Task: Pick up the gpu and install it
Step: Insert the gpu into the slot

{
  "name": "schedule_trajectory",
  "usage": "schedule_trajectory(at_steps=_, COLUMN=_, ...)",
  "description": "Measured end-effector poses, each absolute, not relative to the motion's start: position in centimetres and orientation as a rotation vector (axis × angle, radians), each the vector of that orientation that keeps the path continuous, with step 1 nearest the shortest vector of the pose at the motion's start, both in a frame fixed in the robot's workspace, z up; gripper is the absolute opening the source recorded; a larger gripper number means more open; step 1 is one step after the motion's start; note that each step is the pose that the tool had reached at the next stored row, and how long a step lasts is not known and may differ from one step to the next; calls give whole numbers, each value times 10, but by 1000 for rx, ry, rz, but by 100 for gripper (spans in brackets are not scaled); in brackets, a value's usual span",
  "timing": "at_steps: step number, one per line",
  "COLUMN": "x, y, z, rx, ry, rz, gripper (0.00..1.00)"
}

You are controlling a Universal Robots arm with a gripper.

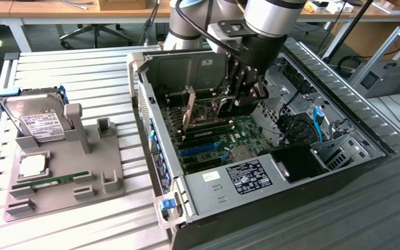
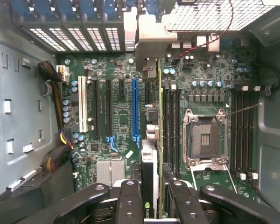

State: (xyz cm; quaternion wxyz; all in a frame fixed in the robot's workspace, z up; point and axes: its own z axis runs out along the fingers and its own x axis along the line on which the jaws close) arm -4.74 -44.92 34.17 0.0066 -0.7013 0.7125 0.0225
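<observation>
The gpu [image 1: 203, 111] is a dark board with a silvery end bracket. It hangs upright inside the open computer case [image 1: 160, 156], just above the green motherboard [image 1: 241, 136]. My gripper [image 1: 240, 96] reaches down into the case and is shut on the card's upper edge. In the wrist view the gpu [image 2: 151, 140] shows edge-on between the two black fingers [image 2: 130, 201]. It runs along the motherboard [image 2: 121, 70] just beside the blue slot [image 2: 135, 107], with its bracket at the case's rear grille. Whether it sits in a slot I cannot tell.
A grey parts stand [image 1: 82, 172] at the exterior view's left holds a hard drive [image 1: 37, 117], a processor chip [image 1: 33, 165] and a green RAM stick [image 1: 50, 182]. Inside the case are the bare CPU socket [image 2: 205, 140], a white slot [image 2: 82, 105] and cable bundles [image 2: 60, 140].
</observation>
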Motion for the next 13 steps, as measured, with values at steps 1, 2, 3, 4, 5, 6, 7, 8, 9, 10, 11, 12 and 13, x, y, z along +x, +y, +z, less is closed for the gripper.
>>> schedule_trajectory(at_steps=1, x=-48, y=-450, z=342, rx=-2194, ry=2229, rz=70, gripper=27)
schedule_trajectory(at_steps=2, x=-48, y=-450, z=342, rx=-2194, ry=2229, rz=70, gripper=27)
schedule_trajectory(at_steps=3, x=-48, y=-450, z=342, rx=-2194, ry=2229, rz=70, gripper=27)
schedule_trajectory(at_steps=4, x=-47, y=-450, z=342, rx=-2194, ry=2229, rz=70, gripper=27)
schedule_trajectory(at_steps=5, x=-48, y=-450, z=341, rx=-2194, ry=2229, rz=70, gripper=27)
schedule_trajectory(at_steps=6, x=-48, y=-450, z=340, rx=-2194, ry=2229, rz=70, gripper=27)
schedule_trajectory(at_steps=7, x=-48, y=-450, z=339, rx=-2194, ry=2229, rz=70, gripper=27)
schedule_trajectory(at_steps=8, x=-48, y=-450, z=337, rx=-2194, ry=2229, rz=70, gripper=27)
schedule_trajectory(at_steps=9, x=-48, y=-450, z=335, rx=-2194, ry=2229, rz=70, gripper=27)
schedule_trajectory(at_steps=10, x=-48, y=-450, z=334, rx=-2194, ry=2229, rz=70, gripper=27)
schedule_trajectory(at_steps=11, x=-48, y=-450, z=332, rx=-2194, ry=2229, rz=70, gripper=27)
schedule_trajectory(at_steps=12, x=-48, y=-450, z=331, rx=-2194, ry=2229, rz=70, gripper=27)
schedule_trajectory(at_steps=13, x=-49, y=-450, z=330, rx=-2194, ry=2229, rz=70, gripper=27)
